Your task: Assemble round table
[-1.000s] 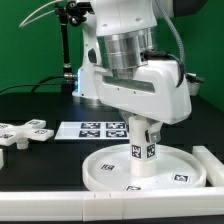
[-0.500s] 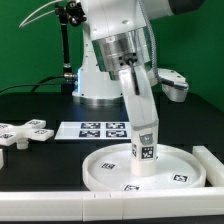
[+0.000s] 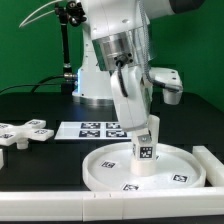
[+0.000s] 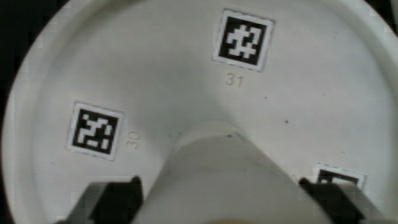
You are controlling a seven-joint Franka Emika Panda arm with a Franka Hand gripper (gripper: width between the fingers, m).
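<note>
The round white disc (image 3: 108, 166) lies rim up on the black table, near the front. The short cylindrical leg (image 3: 146, 152) stands upright on the disc's middle and carries square tags. My gripper (image 3: 143, 128) comes down over the leg's top, with a finger on each side of it, shut on the leg. In the wrist view the leg (image 4: 222, 165) fills the gap between the two dark fingers (image 4: 118, 200), and the disc (image 4: 160, 70) with its tags lies beyond. The cross-shaped foot piece (image 3: 26, 131) lies at the exterior view's left.
The marker board (image 3: 92, 128) lies flat behind the disc. A long white bar (image 3: 211, 164) lies at the exterior view's right, beside the disc. The arm's base (image 3: 92, 75) and a black stand (image 3: 66, 45) are at the back.
My wrist has turned about the leg: the hand showed its broad side a second ago and now stands turned and slightly tilted. The leg and disc have stayed in place.
</note>
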